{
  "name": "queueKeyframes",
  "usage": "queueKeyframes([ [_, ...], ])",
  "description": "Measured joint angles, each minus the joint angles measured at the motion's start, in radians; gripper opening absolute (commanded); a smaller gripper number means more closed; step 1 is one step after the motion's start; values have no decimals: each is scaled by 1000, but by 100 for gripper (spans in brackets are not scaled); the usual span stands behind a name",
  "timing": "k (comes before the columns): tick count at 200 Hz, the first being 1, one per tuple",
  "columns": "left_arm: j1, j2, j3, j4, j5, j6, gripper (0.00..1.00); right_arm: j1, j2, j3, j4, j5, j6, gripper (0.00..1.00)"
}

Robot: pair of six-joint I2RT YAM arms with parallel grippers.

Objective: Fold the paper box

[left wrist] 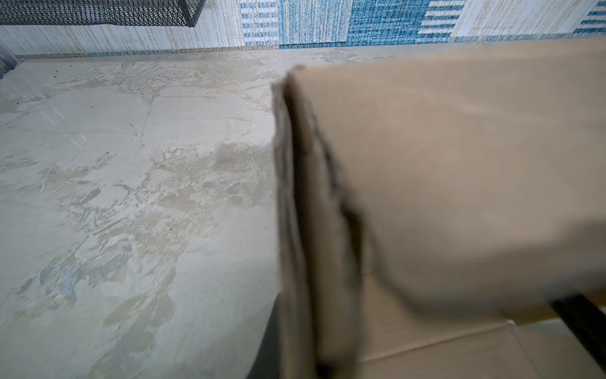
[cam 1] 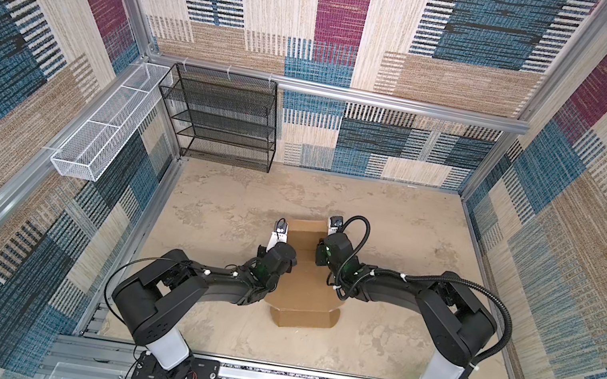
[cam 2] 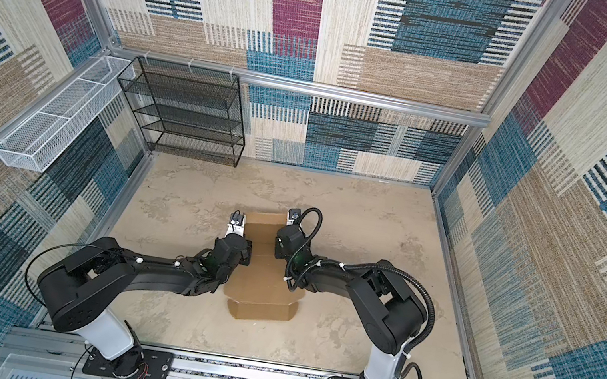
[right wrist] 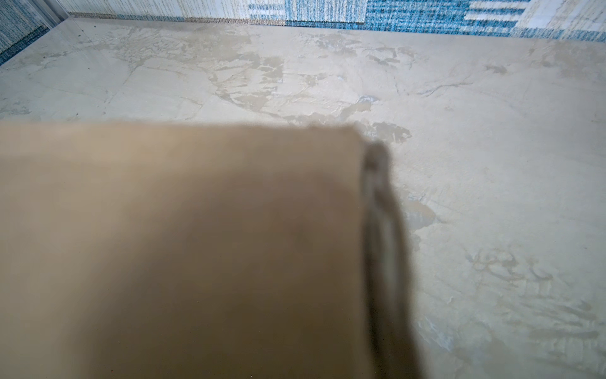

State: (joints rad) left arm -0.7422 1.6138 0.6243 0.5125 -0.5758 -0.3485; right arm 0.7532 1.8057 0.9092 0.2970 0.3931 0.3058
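The paper box (cam 1: 300, 291) (cam 2: 259, 284) is brown cardboard in the middle of the table, partly folded, with raised walls and a flap at the near end. My left gripper (cam 1: 290, 262) (cam 2: 246, 252) stands at the box's left wall. In the left wrist view that doubled wall (left wrist: 295, 197) runs down into the jaws, with a dark finger (left wrist: 266, 347) against its outer side, so the gripper is shut on it. My right gripper (cam 1: 320, 254) (cam 2: 276, 249) hangs at the right wall. In the right wrist view blurred cardboard (right wrist: 196, 246) hides its fingers.
A black mesh rack (cam 1: 221, 117) stands at the back left against the wall. A white mesh basket (cam 1: 105, 130) hangs along the left rail. The mottled beige tabletop (cam 1: 411, 239) spreads around the box, fenced by patterned walls.
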Motion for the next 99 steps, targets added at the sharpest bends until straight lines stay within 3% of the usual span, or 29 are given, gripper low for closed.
queueKeyframes([
  [55, 0, -16, -6, -15, 1, 0, 0, 1, -24, -21, -8, 0, 5, 39],
  [99, 0, -18, -7, -20, 0, 0, 0, 2, -46, -64, -6, 4, 19, 24],
])
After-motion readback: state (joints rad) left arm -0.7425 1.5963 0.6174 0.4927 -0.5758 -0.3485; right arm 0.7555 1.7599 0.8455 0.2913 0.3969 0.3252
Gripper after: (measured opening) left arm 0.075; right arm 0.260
